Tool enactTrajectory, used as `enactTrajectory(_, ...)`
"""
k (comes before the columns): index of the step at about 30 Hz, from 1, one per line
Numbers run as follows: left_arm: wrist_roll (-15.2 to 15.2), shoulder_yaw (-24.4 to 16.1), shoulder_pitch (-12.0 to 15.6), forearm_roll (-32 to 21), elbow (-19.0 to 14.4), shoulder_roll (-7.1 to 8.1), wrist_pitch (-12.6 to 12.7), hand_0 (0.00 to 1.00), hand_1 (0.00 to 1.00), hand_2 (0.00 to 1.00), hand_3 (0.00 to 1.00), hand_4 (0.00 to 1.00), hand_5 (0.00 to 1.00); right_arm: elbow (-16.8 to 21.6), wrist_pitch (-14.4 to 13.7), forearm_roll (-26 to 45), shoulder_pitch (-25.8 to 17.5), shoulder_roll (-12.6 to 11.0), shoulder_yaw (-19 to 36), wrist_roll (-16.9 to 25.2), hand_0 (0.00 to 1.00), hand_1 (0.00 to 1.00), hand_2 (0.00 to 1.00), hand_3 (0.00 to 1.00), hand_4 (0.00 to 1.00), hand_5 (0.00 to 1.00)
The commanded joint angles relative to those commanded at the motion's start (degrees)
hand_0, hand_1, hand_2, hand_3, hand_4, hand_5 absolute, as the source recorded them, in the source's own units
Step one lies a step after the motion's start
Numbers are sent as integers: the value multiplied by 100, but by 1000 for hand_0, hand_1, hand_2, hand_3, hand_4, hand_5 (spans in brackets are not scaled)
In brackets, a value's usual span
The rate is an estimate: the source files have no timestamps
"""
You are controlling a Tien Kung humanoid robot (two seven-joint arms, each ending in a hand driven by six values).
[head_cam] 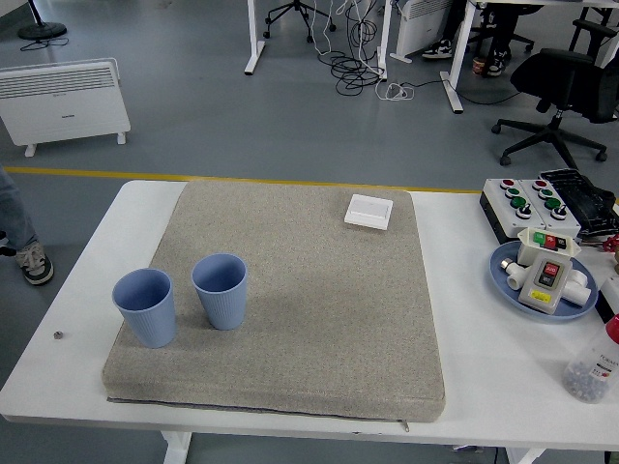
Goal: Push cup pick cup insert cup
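**Inspector A:** Report the work surface.

**Inspector B:** A white rectangular bench [77,319] carries a thick grey-beige fabric mat [319,309] that covers most of its middle. Two light blue ribbed plastic cups stand upright and open-mouthed on the mat, near its front left corner. The left blue cup [145,306] sits closest to the mat's left edge. The right blue cup [221,290] stands just beside it, slightly farther from the bench's near edge. A narrow gap separates them; they are not nested.

**Inspector A:** State of each robot hand?

**Inspector B:** Neither robot hand appears in the head view, nor either arm. Whether the fingers are apart or together cannot be told. Nothing holds or touches either cup.

**Inspector A:** Other items?

**Inspector B:** A small flat white square pad [368,211] lies near the mat's far right corner. Along the bench's right edge: a round blue plate [505,274] bearing a white control box [548,275] with red and green buttons. Beyond it, toward the far right corner, a grey-and-black push-button panel [527,201]. At the near right corner, a clear plastic bottle [595,365], partly cut off by the frame. A small dark speck [58,335] rests near the bench's left edge; its nature cannot be determined.

**Inspector A:** Persons?

**Inspector B:** A trouser leg and shoe [34,261] stand on the floor at the left.
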Motion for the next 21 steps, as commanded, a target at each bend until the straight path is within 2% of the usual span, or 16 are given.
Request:
enactTrajectory(4, -20, 160, 142, 92, 57, 92, -23, 300, 466, 486, 445, 498, 959, 0, 2, -4, 4, -6, -10, -8, 679, 592, 601, 583, 123, 544)
enactTrajectory(5, -25, 182, 163, 95, 73, 105, -25, 310, 468, 479, 439, 522, 998, 0, 2, -6, 5, -7, -11, -9, 679, 592, 600, 583, 123, 544)
enactTrajectory(9, -80, 321, 300, 447, 177, 168, 31, 310, 468, 479, 439, 522, 998, 0, 4, -23, 4, -20, -6, -15, 679, 592, 600, 583, 123, 544)
enactTrajectory(11, -80, 483, 355, 817, 294, 193, 68, 308, 461, 464, 418, 536, 998, 0, 6, -36, 13, -25, 0, -15, 679, 591, 599, 583, 123, 544)
enactTrajectory(15, -80, 690, 304, 1208, 554, 155, 95, 308, 461, 464, 418, 536, 998, 0, 6, -36, 23, -25, 3, -13, 679, 591, 599, 583, 123, 544)
enactTrajectory(17, -71, 746, 268, 1217, 645, 132, 69, 346, 471, 466, 429, 549, 998, 0, 6, -35, 27, -25, 3, -13, 679, 591, 599, 583, 122, 547)
enactTrajectory(21, 4, 902, 223, 1248, 853, 110, -4, 346, 471, 466, 429, 549, 998, 0, 5, -31, 37, -29, -1, -12, 679, 591, 599, 583, 122, 547)
